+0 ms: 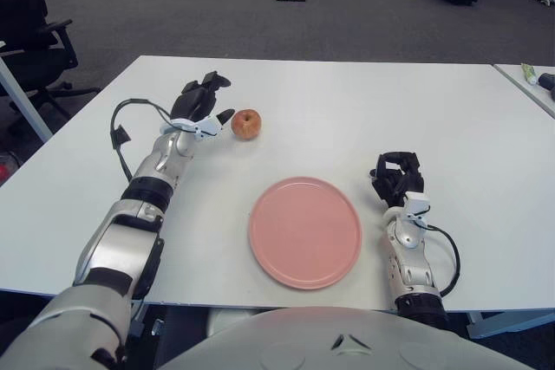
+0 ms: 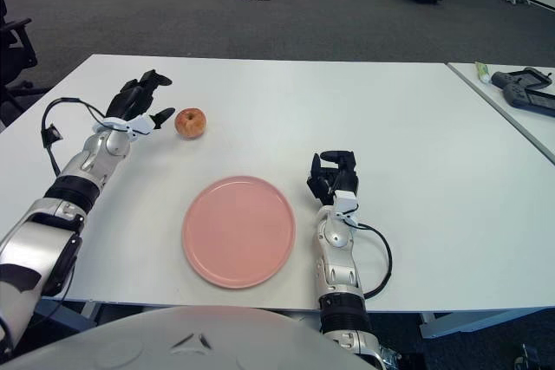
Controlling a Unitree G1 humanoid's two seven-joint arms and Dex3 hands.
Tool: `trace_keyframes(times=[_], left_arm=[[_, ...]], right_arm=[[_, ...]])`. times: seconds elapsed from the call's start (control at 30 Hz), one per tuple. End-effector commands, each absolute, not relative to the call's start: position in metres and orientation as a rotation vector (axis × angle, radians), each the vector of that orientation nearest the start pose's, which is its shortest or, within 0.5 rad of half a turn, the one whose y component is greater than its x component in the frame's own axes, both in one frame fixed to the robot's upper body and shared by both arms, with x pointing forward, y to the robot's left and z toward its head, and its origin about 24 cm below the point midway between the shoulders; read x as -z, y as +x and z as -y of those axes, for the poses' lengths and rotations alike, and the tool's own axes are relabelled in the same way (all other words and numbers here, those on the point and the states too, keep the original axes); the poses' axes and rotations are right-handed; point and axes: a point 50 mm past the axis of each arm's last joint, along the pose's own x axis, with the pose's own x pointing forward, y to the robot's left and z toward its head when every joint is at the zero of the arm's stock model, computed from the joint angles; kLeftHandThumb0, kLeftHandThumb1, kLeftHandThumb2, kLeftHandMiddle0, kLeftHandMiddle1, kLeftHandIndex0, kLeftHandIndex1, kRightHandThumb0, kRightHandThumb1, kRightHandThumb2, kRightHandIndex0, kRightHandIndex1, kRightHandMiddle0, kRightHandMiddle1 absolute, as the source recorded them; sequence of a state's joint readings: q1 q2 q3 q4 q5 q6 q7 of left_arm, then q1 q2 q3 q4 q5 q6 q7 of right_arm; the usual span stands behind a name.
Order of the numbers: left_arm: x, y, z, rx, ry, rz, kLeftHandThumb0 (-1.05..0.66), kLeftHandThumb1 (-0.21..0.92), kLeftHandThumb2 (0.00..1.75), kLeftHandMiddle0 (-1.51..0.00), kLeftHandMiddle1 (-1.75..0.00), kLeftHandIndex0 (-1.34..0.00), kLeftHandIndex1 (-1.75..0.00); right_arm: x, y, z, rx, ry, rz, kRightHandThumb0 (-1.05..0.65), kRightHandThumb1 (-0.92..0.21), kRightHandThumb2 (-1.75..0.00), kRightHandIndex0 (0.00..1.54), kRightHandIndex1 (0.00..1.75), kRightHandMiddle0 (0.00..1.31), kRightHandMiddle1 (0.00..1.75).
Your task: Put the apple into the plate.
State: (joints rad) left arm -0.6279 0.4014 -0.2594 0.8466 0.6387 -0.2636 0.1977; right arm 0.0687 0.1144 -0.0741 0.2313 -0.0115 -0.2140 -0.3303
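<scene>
Apple (image 1: 246, 124) on white bench (image 1: 347, 101), at approx 11 o'clock from pink plate (image 1: 305, 231), well apart from it, not in plate yet. Left robot hand (image 1: 205, 103) just beside apple at its 9 o'clock, fingers spread wide, nothing held, no contact visible. Right robot hand (image 1: 397, 178) shows at plate's 3 o'clock, fingers curled in, holding nothing.
</scene>
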Motion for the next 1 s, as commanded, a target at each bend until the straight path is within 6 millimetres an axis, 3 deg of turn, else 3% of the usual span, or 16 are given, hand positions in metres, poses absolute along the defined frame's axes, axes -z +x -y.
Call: trace_keyframes(times=[0.0, 0.13, 0.23, 0.47, 0.73, 0.97], left_arm=[[-0.064, 0.364, -0.185, 0.215, 1.239, 0.063, -0.91, 0.66, 0.56, 0.00, -0.29, 0.00, -0.26], [-0.060, 0.371, -0.178, 0.298, 1.323, -0.009, -0.97, 0.70, 0.52, 0.00, -0.15, 0.00, -0.06], [-0.057, 0.372, -0.176, 0.330, 1.352, -0.039, -1.00, 0.73, 0.48, 0.00, -0.11, 0.00, -0.02], [-0.046, 0.373, -0.173, 0.377, 1.407, -0.106, -1.00, 0.76, 0.44, 0.00, -0.09, 0.00, 0.00], [-0.039, 0.374, -0.167, 0.425, 1.429, -0.163, -1.02, 0.87, 0.32, 0.00, -0.01, 0.00, 0.00], [-0.034, 0.373, -0.158, 0.490, 1.420, -0.220, -1.01, 0.88, 0.29, 0.00, -0.01, 0.00, 0.00]], right_arm=[[0.020, 0.221, 0.154, 0.441, 0.128, -0.175, -0.36, -0.83, -0.66, 0.43, 1.49, 0.25, 1.75], [0.020, 0.220, 0.154, 0.444, 0.131, -0.179, -0.36, -0.83, -0.65, 0.43, 1.50, 0.25, 1.75], [0.019, 0.220, 0.155, 0.446, 0.132, -0.175, -0.36, -0.84, -0.64, 0.43, 1.51, 0.24, 1.75], [0.019, 0.219, 0.156, 0.442, 0.125, -0.169, -0.36, -0.84, -0.64, 0.43, 1.51, 0.24, 1.75], [0.021, 0.218, 0.159, 0.432, 0.095, -0.160, -0.36, -0.83, -0.65, 0.45, 1.49, 0.25, 1.75], [0.022, 0.218, 0.160, 0.439, 0.085, -0.167, -0.36, -0.81, -0.69, 0.48, 1.47, 0.26, 1.75]])
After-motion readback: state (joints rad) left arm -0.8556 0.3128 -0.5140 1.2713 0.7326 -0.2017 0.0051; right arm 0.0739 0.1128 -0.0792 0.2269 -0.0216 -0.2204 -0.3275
